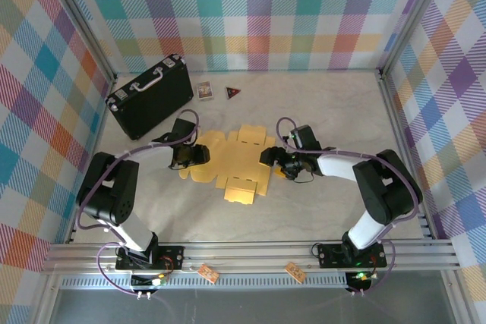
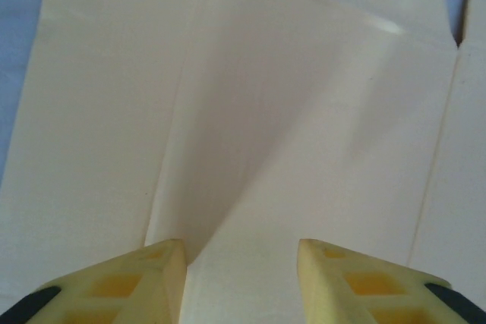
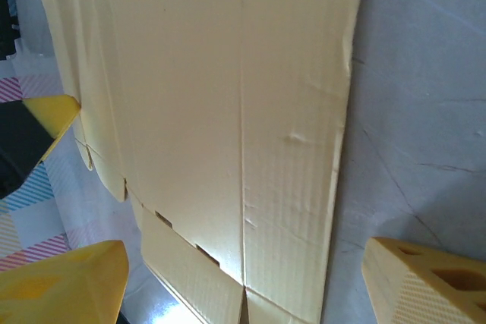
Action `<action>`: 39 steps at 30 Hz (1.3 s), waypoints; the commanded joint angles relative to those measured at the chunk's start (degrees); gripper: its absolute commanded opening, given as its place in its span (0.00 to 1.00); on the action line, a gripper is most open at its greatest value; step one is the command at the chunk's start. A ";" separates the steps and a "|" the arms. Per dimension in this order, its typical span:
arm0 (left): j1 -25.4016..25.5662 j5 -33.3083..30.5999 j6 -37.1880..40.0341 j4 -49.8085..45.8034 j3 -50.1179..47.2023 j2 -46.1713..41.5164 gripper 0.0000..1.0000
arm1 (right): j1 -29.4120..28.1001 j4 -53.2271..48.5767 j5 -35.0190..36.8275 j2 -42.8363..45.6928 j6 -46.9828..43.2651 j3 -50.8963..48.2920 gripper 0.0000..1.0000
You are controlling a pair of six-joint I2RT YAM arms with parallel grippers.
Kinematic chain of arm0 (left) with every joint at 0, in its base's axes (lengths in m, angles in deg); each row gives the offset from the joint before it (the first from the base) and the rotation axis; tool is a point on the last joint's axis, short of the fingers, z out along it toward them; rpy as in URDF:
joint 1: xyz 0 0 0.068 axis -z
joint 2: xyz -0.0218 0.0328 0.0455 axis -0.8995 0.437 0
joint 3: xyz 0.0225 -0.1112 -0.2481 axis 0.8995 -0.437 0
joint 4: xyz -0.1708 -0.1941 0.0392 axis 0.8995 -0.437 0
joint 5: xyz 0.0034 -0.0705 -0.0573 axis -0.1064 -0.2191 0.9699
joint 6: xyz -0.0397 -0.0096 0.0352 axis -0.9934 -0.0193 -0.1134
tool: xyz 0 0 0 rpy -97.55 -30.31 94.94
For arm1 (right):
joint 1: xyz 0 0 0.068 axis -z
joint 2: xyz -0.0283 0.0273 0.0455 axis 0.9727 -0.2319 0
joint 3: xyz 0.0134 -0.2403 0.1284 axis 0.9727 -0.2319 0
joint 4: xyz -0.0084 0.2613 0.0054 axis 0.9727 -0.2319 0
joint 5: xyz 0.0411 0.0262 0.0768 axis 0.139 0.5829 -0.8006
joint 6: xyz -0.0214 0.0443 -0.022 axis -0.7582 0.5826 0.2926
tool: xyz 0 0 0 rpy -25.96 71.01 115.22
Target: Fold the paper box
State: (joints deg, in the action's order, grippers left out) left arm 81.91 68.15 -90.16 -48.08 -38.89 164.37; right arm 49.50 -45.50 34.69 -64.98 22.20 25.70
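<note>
The flat mustard-yellow die-cut cardboard sheet [image 1: 231, 161] lies on the pale table [image 1: 334, 111]. The left hand [image 1: 199, 155] and right hand [image 1: 270, 158] sit at its opposite edges, fingers apart, gripping nothing.

Both arms are the same build: chunky black joint housings with white tube links between them. The left arm [image 1: 114, 195] and right arm [image 1: 380, 187] each trail a lilac cable [image 1: 279, 125] that loops loose from joint to joint. They've got black base plates [image 1: 156, 257] with tiny green lights [image 1: 358, 274] glowing by them. The left pincer [image 1: 190, 155] and right pincer [image 1: 273, 161] have black bodies and mustard-yellow wedge fingers [image 2: 129, 286] with rectangular pockets moulded in and black bits at the back ends.
</note>
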 commanded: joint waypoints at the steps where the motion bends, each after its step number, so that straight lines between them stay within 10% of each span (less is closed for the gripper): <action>1: 0.45 -0.96 0.90 -2.79 0.81 1.24 0.42 | -0.42 0.43 -2.00 -1.25 0.68 2.05 0.81; 17: 0.46 -1.41 1.37 -3.49 0.92 1.76 0.42 | -0.68 0.32 -7.59 -3.19 0.62 4.90 0.81; 25: 0.46 -1.72 1.53 -3.32 0.77 1.86 0.42 | 0.42 -13.62 10.00 -0.44 -8.73 10.25 0.82; 39: 0.43 -1.50 1.55 -2.14 -0.32 1.15 0.42 | 2.73 -13.19 5.61 -10.35 -9.32 17.04 0.81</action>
State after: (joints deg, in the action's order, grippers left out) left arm 82.02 67.30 -89.09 -48.71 -38.25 164.76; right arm 52.54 -57.66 42.01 -73.65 13.81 41.61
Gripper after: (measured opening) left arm 0.420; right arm 0.807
